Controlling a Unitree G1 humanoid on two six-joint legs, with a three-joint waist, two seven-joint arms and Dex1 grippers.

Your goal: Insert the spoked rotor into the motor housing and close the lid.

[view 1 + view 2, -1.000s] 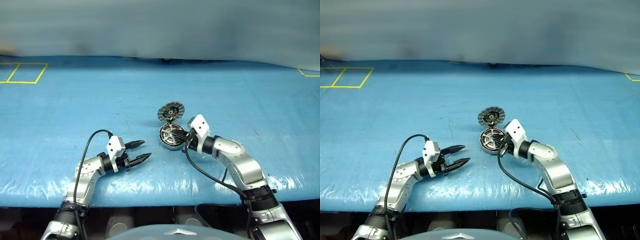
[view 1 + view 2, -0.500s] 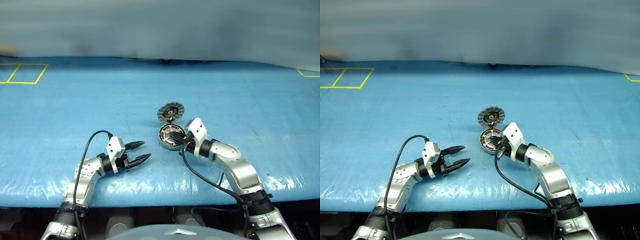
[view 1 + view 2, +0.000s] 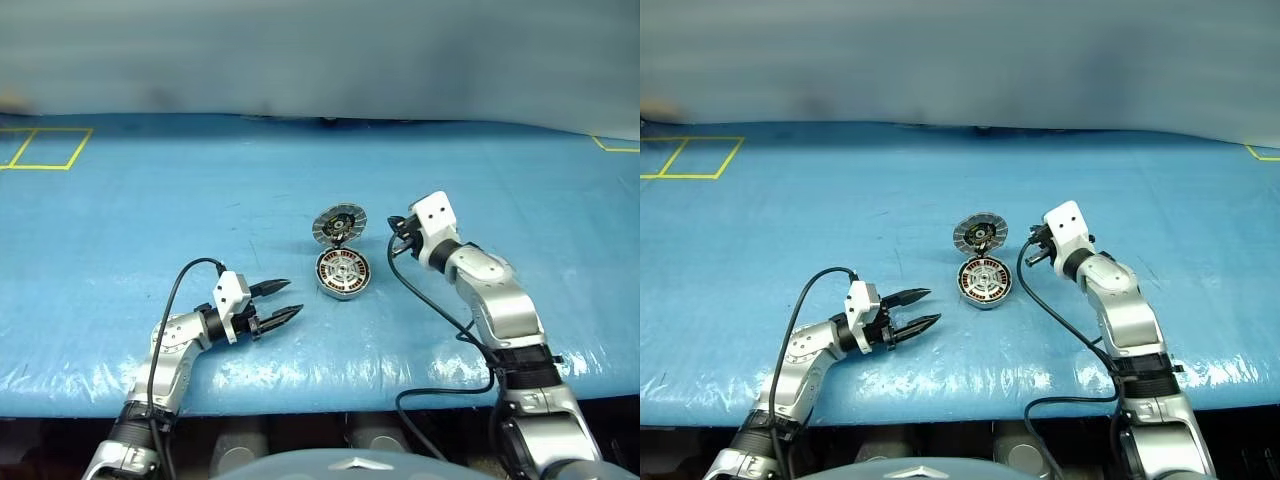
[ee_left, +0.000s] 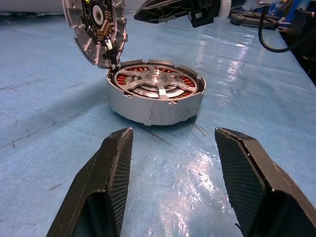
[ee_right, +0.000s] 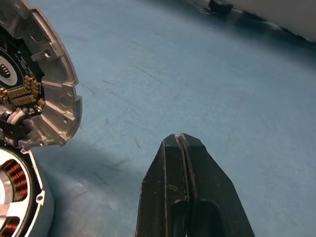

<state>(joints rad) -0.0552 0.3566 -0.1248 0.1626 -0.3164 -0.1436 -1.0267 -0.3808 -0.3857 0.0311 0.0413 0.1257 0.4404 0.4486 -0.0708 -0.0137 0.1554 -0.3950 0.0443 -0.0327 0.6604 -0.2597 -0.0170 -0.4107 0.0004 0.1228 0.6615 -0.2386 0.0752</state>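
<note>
The left gripper's (image 3: 288, 302) fingers are held apart and empty; the right gripper's (image 5: 180, 139) fingers are pressed together, holding nothing. The spoked rotor (image 4: 154, 82) is seated inside the motor housing (image 3: 343, 274), well in from the near edge of the blue table (image 3: 120, 220). The lid (image 3: 340, 224) is raised on its hinge.

left arm: bent at elbow, forearm low, reaching forward and toward the right
left gripper (image 3: 282, 303): roughly level, jaws parted with a clear gap, holding nothing
left fingers (image 4: 112, 185): black, textured inner pads, spread wide
right arm: extended forward, elbow raised, cable looping below wrist
right gripper (image 5: 181, 143): pointing left and slightly down, jaws pressed together, empty
</note>
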